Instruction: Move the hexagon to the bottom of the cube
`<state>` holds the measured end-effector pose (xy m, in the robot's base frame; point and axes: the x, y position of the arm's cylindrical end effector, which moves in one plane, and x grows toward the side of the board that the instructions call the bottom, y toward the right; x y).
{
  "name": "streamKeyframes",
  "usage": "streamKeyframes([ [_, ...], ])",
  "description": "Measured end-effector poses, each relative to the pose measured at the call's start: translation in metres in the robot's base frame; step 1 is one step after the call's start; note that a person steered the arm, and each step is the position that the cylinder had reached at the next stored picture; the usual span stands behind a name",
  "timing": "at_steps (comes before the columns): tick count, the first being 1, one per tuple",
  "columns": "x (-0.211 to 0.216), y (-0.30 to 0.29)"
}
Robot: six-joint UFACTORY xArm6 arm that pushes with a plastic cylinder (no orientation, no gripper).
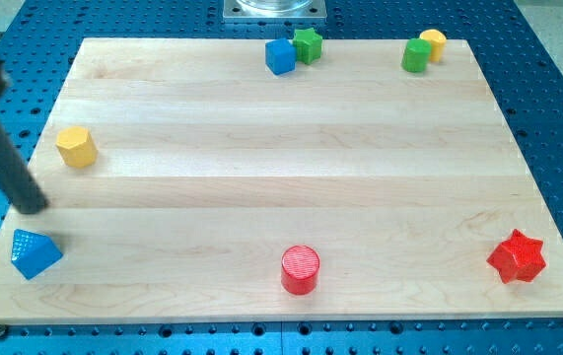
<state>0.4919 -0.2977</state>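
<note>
1. My tip [33, 207] sits at the left edge of the frame, about mid-height, at the end of a dark rod that slants down from the upper left corner; it is a bare rod end with nothing to open or close, and it touches no block
2. The tip lies between two blocks on the left side: the yellow hexagon [76, 147] is just up and to its right, and the blue triangular block [35, 252] is just below it; a gap shows on both sides
3. The yellow hexagon is the task's block: a short, flat-topped prism with faceted sides, its top a lighter yellow than its walls; it stands upright near the left edge of the wooden board [281, 177], in the upper left part of the frame, apart from every other block
4. The blue cube [280, 56] stands at the top edge of the board, just left of centre, well away from the hexagon, far to its right and higher in the frame
5. A green star-like block [308, 45] is right beside the cube on its upper right, touching or nearly so
6. Further right along the top edge, a green cylinder [415, 56] and a yellow block [432, 43] stand close together
7. A red cylinder [300, 269] stands at bottom centre
8. A red star [517, 256] lies at the lower right
</note>
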Motion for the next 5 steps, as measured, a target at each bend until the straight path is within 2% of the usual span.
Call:
streamKeyframes([
  [1,-0.040,-0.004],
  [2,-0.045,0.077],
  [3,-0.070,0.112],
  [5,-0.082,0.112],
])
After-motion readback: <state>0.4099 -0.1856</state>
